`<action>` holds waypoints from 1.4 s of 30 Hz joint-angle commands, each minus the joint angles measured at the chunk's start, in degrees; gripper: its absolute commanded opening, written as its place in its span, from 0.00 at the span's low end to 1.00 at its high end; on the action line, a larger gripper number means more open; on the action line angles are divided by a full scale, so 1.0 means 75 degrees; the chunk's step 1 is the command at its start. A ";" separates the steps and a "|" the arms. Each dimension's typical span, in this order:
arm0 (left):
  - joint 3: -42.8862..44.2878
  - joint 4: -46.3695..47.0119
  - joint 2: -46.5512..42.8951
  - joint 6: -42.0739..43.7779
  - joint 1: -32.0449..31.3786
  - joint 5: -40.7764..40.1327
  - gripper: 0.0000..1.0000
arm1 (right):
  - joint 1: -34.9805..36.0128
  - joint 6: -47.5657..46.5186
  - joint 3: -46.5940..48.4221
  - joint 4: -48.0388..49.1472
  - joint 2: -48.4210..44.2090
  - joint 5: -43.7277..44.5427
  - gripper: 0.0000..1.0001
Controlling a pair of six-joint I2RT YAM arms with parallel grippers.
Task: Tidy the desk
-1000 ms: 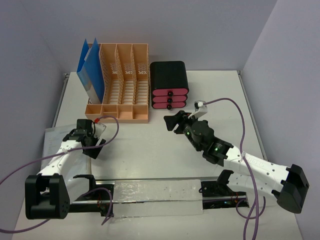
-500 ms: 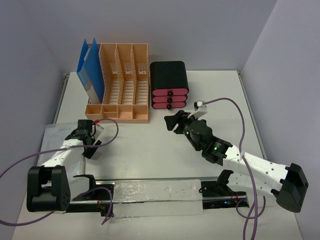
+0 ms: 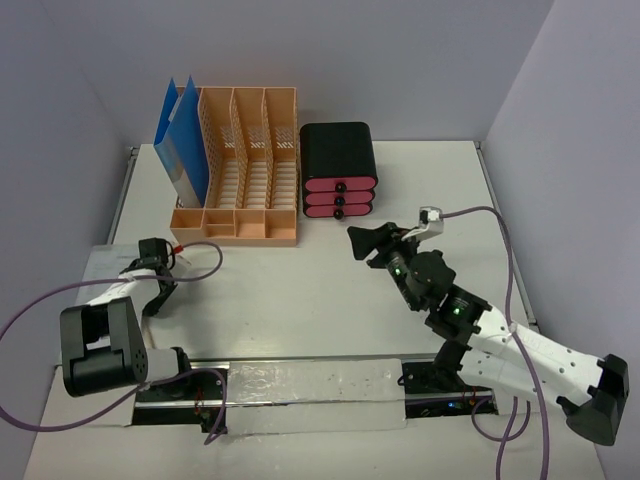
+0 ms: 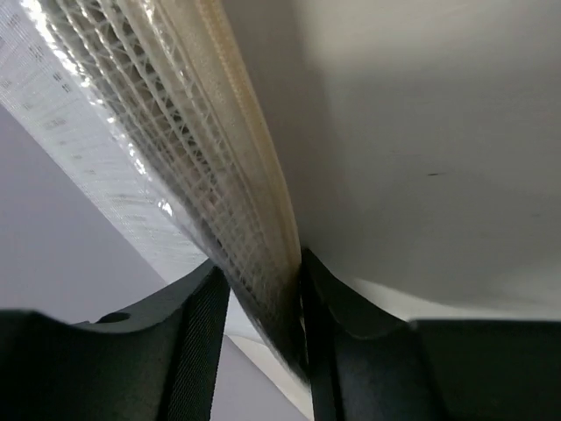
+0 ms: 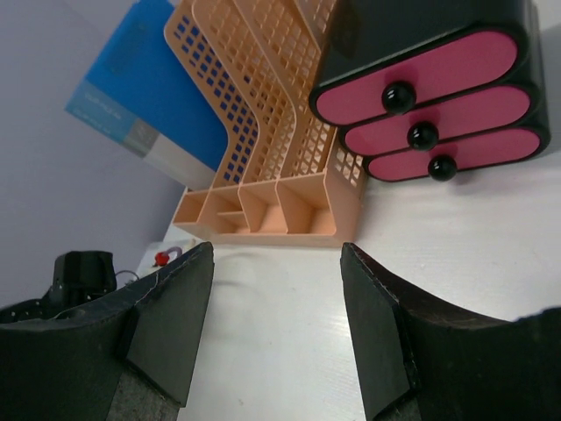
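Closing on the zipper edge of a clear mesh pouch [image 4: 219,158], the left gripper [image 4: 263,333] is located at the lower left of the top view. Its jaws are still closing around the pouch. The right gripper [image 3: 366,240], right of centre, is positioned over the desk [image 3: 300,295] with jaws well apart and nothing between them. The desk fills the middle of the frame. At its far edge, upper left, a peach file rack [image 3: 245,170] containing a blue folder [image 3: 180,150] is placed just beside a black drawer box [image 3: 339,165].
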 commanded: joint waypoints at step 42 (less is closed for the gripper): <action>0.7163 -0.2462 -0.3887 -0.3542 0.1772 0.9680 0.00 | 0.0150 -0.0527 0.1682 0.0506 0.2287 -0.1680 0.64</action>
